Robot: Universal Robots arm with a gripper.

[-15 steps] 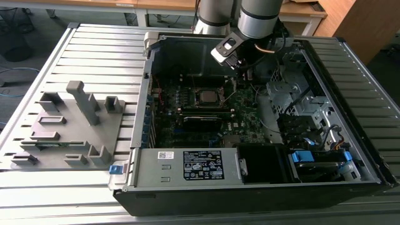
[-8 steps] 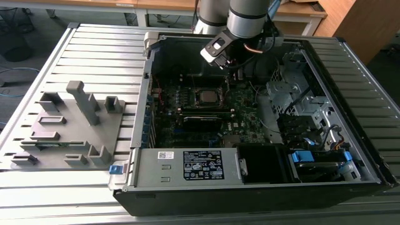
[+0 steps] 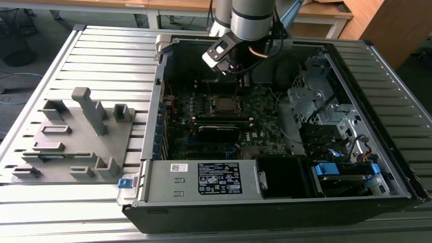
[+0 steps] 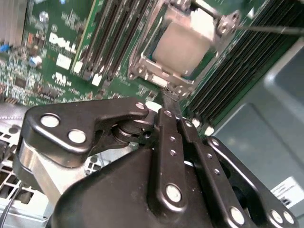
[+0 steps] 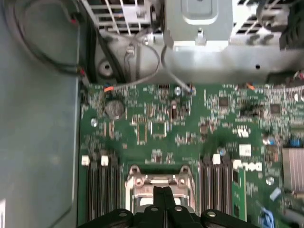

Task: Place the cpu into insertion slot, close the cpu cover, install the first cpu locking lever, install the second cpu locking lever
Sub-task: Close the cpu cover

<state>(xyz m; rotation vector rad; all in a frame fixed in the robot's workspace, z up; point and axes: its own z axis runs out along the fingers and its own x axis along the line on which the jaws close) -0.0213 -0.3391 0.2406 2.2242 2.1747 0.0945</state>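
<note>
Black jointed linkage bars, studded with bright rivets, lead to the gripper [image 4: 169, 97]. Its narrow fingers are pressed together with nothing visible between them, and the tip stands just beside the rim of the insertion slot [image 3: 223, 104]. The cpu [image 4: 183, 45] lies inside the slot, its smooth, dull grey top level. The cpu cover [image 4: 137, 69], a thin stamped silver frame, sits around the chip and appears to be down; whether it is latched cannot be told. A thin metal rod [image 4: 270, 29], probably a locking lever, runs off the slot's far side. Long dark memory slots [image 5: 102, 190] flank the slot on the green circuit board [image 5: 161, 128].

The step in hand is judged to be securing the cover. The closed tip should bear only on the metal frame, never on the chip or board. It should press slowly and squarely, since smooth fingers could slip off thin, springy steel.
</note>
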